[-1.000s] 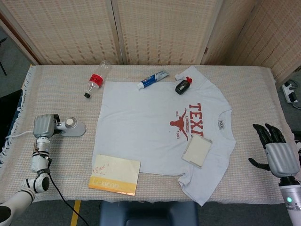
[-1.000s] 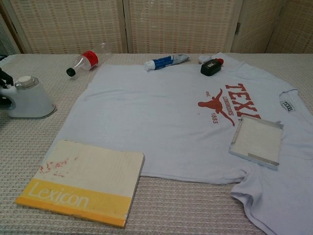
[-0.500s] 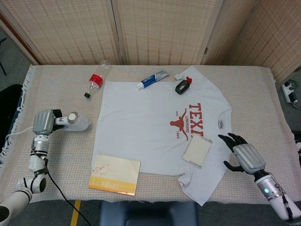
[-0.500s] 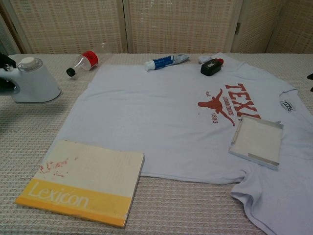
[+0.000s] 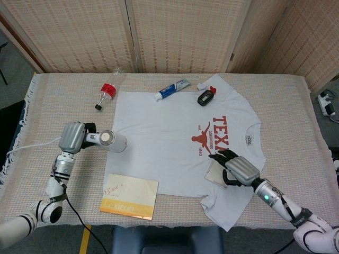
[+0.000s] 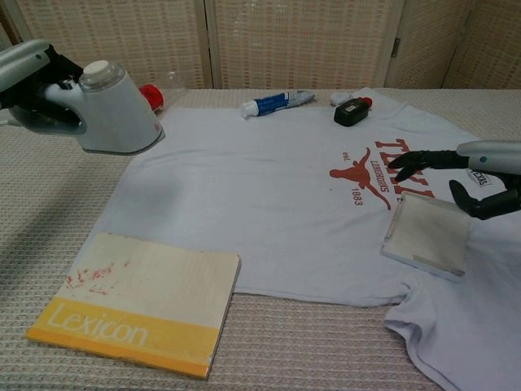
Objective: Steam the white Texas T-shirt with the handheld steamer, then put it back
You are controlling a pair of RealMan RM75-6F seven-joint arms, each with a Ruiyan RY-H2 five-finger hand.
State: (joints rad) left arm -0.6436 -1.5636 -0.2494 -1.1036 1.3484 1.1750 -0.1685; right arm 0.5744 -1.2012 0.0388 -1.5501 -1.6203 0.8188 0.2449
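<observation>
The white Texas T-shirt (image 5: 159, 143) (image 6: 260, 195) lies flat across the table with its red longhorn print toward the right. My left hand (image 5: 73, 138) (image 6: 28, 77) grips the handle of the white handheld steamer (image 5: 108, 142) (image 6: 110, 110), lifted above the shirt's left edge. My right hand (image 5: 237, 169) (image 6: 480, 175) hovers with fingers spread over the square white case (image 5: 221, 170) (image 6: 427, 235) lying on the shirt. I see no contact with the case.
A yellow Lexicon book (image 5: 130, 197) (image 6: 134, 301) overlaps the shirt's near-left hem. A black-and-red device (image 5: 205, 97) (image 6: 352, 111) sits on the shirt's far sleeve. A toothpaste tube (image 5: 171, 89) and a red-labelled bottle (image 5: 107, 91) lie behind the shirt. The steamer's cord (image 5: 29, 147) trails left.
My left hand lifted the steamer off the table and carried it right to the shirt's left edge. The right hand swept in from the table's right side to above the white case.
</observation>
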